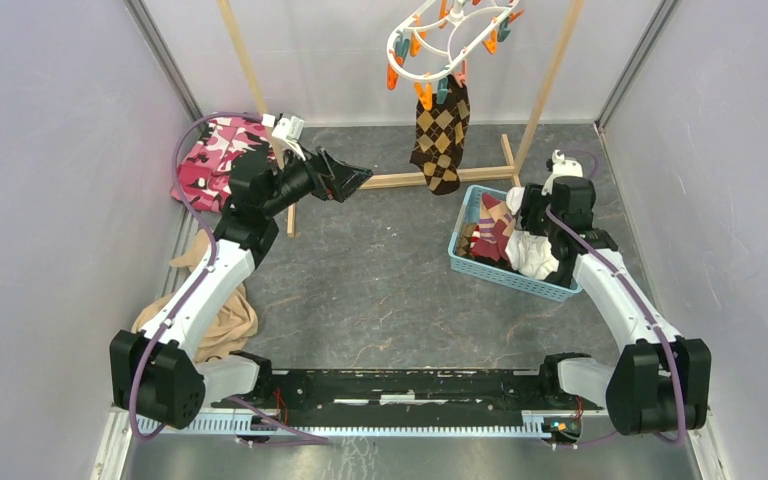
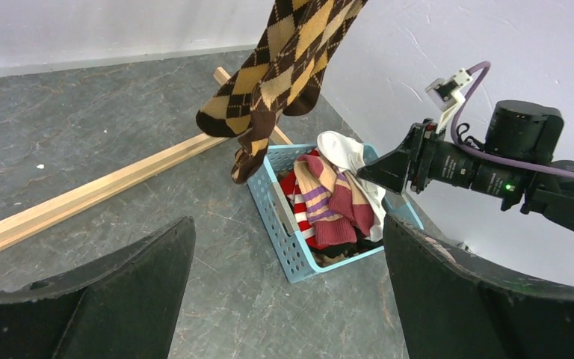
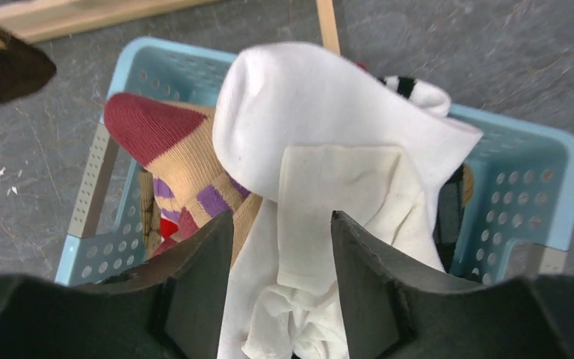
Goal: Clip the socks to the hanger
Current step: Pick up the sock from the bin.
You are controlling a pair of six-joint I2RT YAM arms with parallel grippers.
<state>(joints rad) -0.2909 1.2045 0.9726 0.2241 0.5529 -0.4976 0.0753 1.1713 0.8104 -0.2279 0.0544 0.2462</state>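
The right claw (image 3: 282, 239) is nearer: the white sock (image 3: 329, 112) lies beyond its fingertips (image 3: 194, 299), in the basket (image 3: 545, 194), stretching straight ahead. It pinches nothing yet. The left claw (image 2: 288, 224) is open.

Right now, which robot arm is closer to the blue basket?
Right. The right arm reaches over the blue basket, open jaws aimed at a white sock; the left arm is well off to its left.

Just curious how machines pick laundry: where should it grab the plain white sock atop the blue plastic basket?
Probably its raised middle fold, from straight above: the plain white sock lies heaped on top in the light blue plastic basket, and the right arm's fingers are still short of that fold.
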